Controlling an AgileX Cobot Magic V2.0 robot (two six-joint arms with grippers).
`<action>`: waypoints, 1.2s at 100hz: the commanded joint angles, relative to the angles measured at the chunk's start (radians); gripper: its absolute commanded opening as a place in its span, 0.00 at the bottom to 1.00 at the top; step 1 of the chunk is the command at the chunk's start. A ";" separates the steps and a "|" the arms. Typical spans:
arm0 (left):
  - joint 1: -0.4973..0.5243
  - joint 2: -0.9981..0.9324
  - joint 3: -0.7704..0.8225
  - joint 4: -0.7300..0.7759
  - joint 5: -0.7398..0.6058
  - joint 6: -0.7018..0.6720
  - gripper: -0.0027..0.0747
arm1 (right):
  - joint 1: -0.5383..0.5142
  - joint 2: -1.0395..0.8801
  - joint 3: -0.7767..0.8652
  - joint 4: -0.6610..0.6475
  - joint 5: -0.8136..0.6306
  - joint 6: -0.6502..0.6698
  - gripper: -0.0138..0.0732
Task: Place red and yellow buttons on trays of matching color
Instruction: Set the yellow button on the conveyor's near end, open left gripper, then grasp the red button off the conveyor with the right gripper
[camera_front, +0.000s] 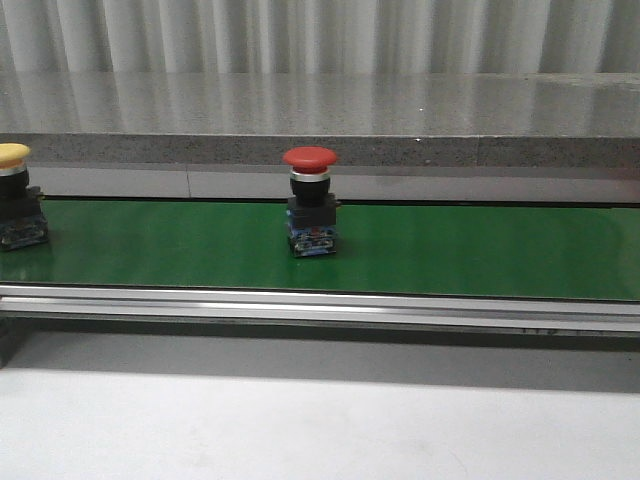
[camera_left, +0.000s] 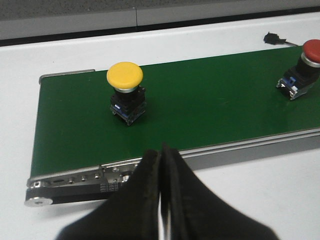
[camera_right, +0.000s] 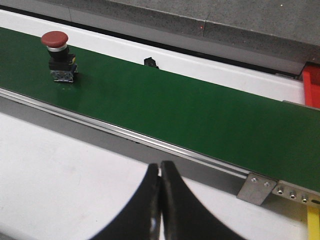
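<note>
Bare white bench (camera_front: 300, 430) fills the near ground, with the green belt (camera_front: 450, 250) running across behind it. Both hands wait short of the belt with nothing held: the left hand (camera_left: 161, 200) and right hand (camera_right: 160, 200) each have fingers pressed together. Neither button is picked yet. At mid-belt the red button (camera_front: 310, 200) stands upright, a domed cap on a black block. Far left, the yellow button (camera_front: 18, 195) stands the same way. A red tray (camera_right: 312, 87) edge shows past the belt's right end.

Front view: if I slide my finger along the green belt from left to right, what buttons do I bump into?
Yellow button at the left edge of the green belt → red button near the middle. After that, just bare belt out to the right edge.
</note>
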 joint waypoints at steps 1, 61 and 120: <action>-0.007 -0.069 0.005 -0.027 -0.044 -0.002 0.01 | 0.012 0.051 -0.039 0.029 -0.062 0.021 0.08; -0.007 -0.173 0.043 -0.027 -0.051 -0.002 0.01 | 0.158 0.708 -0.265 0.084 -0.050 0.022 0.83; -0.007 -0.173 0.043 -0.027 -0.051 -0.002 0.01 | 0.323 1.253 -0.583 0.087 -0.091 -0.040 0.83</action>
